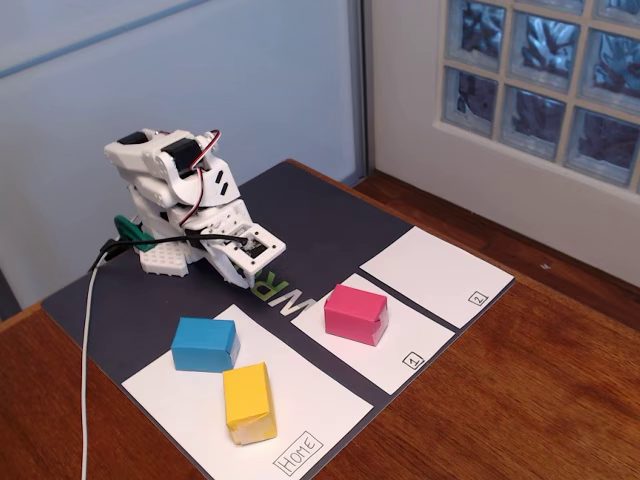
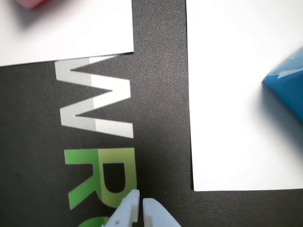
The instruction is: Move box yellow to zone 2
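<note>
On the dark mat [image 1: 330,215], the folded arm's gripper [image 2: 140,204] hovers low, fingertips nearly together and empty. The approach has not begun: box yellow [image 1: 249,402] sits on the Home sheet [image 1: 315,405], beside the blue box [image 1: 205,344]. Zone 2 [image 1: 435,275], near the mat's edge, lies bare beyond the pink box [image 1: 356,313].

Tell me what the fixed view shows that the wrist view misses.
Only the fixed view shows the yellow box on the Home sheet, the empty zone 2 sheet and the folded arm.

Only the wrist view shows the fingers nearly together over the mat's lettering.

Both show the blue box, the pink box and the dark mat.
</note>
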Tool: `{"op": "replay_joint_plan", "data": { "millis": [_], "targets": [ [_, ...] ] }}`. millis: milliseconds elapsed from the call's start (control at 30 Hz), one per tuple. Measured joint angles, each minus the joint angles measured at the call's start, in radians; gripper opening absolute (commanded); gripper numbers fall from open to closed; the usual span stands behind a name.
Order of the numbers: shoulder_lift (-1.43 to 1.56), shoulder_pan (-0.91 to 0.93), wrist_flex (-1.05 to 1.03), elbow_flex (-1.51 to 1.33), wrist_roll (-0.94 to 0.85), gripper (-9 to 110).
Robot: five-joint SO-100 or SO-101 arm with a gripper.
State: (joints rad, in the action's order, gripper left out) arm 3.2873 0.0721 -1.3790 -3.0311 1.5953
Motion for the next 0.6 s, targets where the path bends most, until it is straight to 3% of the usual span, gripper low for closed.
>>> {"op": "replay_joint_plan", "data": {
  "millis": [133,367,600],
  "targets": [
    [-0.120,-0.046,0.074,0.103,0.097,0],
    [-0.765,-0.080,0.179,0.568,0.173,0],
    [-1.126,0.023,0.179,0.965,0.178,0]
  ]
}}
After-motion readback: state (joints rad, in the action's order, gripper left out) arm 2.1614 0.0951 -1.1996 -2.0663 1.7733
